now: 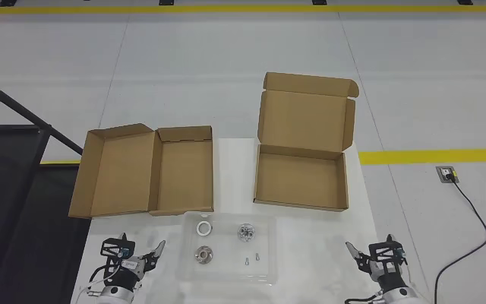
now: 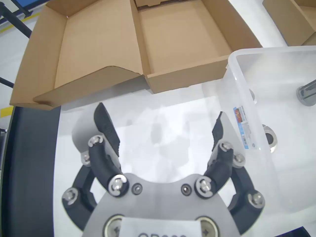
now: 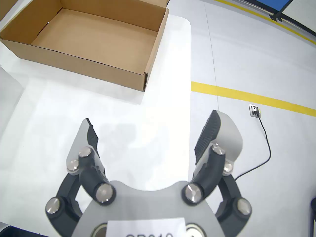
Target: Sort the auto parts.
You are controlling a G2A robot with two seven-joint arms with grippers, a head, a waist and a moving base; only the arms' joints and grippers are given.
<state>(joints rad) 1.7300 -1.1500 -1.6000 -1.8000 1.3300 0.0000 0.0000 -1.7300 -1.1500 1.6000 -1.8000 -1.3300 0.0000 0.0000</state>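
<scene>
**Clear bin**: near edge of the white table, centre. Holds all the parts:
- white ring, far left;
- flanged metal hub, near left;
- round metal part, far right, detail too fine to tell;
- two small pieces, near right, possibly bolts.

In the left wrist view the bin wall blurs the parts behind it, and a grey one is cut off at the frame edge.

**Left box**: cardboard, open, beyond the bin to the left. Its lid lies flat and overhangs the table's left edge.

**Right box**: cardboard, open, beyond the bin to the right. Its lid stands upright.

**Left gripper**: spread wide, holding nothing, over the table just left of the bin.

**Right gripper**: spread wide, holding nothing, at the table's right edge, well apart from the bin.
</scene>
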